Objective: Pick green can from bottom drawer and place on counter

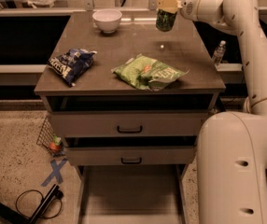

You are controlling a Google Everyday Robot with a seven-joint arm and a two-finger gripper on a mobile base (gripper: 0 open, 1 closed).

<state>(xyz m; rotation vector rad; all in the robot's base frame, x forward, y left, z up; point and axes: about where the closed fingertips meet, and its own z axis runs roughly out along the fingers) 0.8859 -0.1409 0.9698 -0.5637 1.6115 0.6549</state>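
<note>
Right of the white bowl (107, 20), the gripper (167, 5) has its jaws closed on the green can (165, 18), held upright over the table (124, 50).

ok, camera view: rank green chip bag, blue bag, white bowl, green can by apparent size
1. green chip bag
2. blue bag
3. white bowl and green can: too alike to rank, both farther back.
The gripper grips the can above the counter's back right.
</note>
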